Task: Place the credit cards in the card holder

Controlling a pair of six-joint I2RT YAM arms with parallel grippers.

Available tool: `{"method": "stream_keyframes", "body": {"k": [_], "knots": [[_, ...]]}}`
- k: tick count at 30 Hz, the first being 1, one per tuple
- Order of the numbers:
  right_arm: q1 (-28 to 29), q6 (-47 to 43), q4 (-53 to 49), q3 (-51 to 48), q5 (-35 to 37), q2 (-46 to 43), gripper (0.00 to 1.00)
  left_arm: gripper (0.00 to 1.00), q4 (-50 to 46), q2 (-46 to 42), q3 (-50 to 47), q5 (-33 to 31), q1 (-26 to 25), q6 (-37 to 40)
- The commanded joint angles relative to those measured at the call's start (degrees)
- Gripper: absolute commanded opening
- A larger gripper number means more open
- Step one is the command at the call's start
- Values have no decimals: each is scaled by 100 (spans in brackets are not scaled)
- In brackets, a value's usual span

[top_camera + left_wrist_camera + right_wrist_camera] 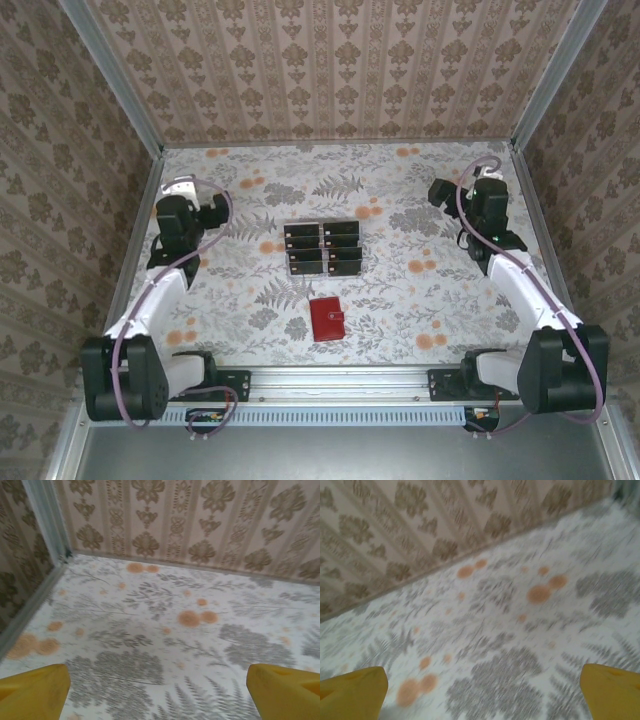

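– Left tool (200,212) released, jaws wide. Wrist view has its two yellow fingertips (35,692) in the bottom corners, with bare surface (150,630) between them. Right tool (485,205) is the same: wide apart, gripping nothing, picture a bit blurred.

– Where are they standing?

– Left one is over the left side of the surface and right one over the right side, both toward the far wall (330,70). Each is well apart from the task items.

– Credit cards?

– Credit cards (323,248) are mid-surface. Small flat dark rectangles with faint light marks, laid in two columns side by side, rows overlapping like shingles. Roughly four per column, but I can't tell the exact count from the top view.

– Card holder?

– One card holder (325,320), red, squarish, leather-look, lying flat and closed. Snap tab (339,319) is on its right edge. It sits just nearer the arm bases than the cards, close but not touching.

– Materials otherwise?

– Surface is a matte floral print with grey ferns and orange blooms on white. Walls are beige-brown damask pattern on three sides, with metal rails at the corners. Two arms, black joints and white links, each with one purple cable (125,330) looped along it.
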Motion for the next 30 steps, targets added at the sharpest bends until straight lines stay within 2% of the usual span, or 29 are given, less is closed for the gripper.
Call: {"method": "stream_keyframes", "body": {"k": [1, 4, 9, 13, 15, 21, 30], "knots": [[249, 612, -1361, 79, -1168, -76, 100, 100, -1185, -312, 29, 545, -353, -1193], [895, 496, -1982, 116, -1173, -168, 98, 100, -1219, -617, -208, 613, -906, -1693], [2290, 497, -2781, -17, -291, -415, 97, 100, -518, -898, -859, 430, -1828, -2389], [2987, 767, -2803, -321, 295, -410, 96, 100, 139, -676, -1138, 351, -2201, -2685], [3180, 898, -2612, -457, 415, -294, 96, 100, 389, -377, -1113, 357, -2397, -2716], [3557, 1037, -2065, -441, 563, 286, 97, 100, 1125, 584, -909, 586, -2538, -2748], [3787, 1125, -1471, -137, 988, 1368, 97, 100, 1840, 1287, -781, 634, -2687, -2923]]}}
